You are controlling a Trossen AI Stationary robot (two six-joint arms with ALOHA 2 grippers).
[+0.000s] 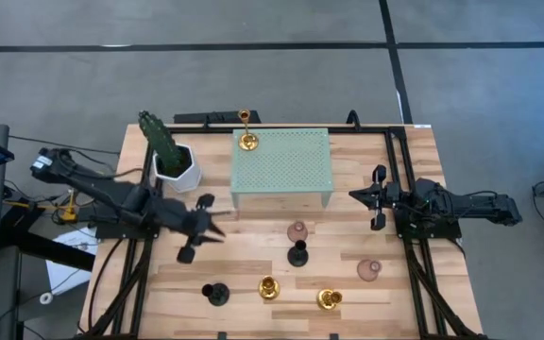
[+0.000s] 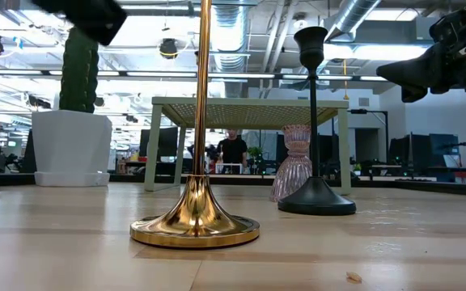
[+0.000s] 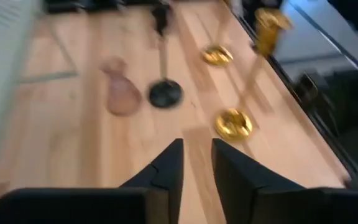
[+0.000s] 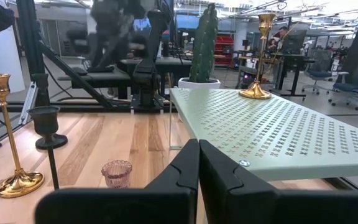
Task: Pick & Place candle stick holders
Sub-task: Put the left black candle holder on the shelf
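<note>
Seven candle stick holders show in the high view. One gold holder (image 1: 246, 142) stands on its base at the far left corner of the pale green stand (image 1: 296, 175). Two pink (image 1: 297, 229) (image 1: 368, 270), two black (image 1: 297, 253) (image 1: 216, 295) and two gold (image 1: 269, 288) (image 1: 329, 299) stand on the table in front of the stand. My left gripper (image 1: 217, 228) hovers left of them, its fingers (image 3: 169, 168) a little apart and empty. My right gripper (image 1: 359, 195) is shut and empty, right of the stand.
A green cactus in a white pot (image 1: 176, 162) stands at the far left beside the stand. Black frame rails run along the table's left and right sides (image 1: 414, 274). Bare wood lies between the holders and the near edge.
</note>
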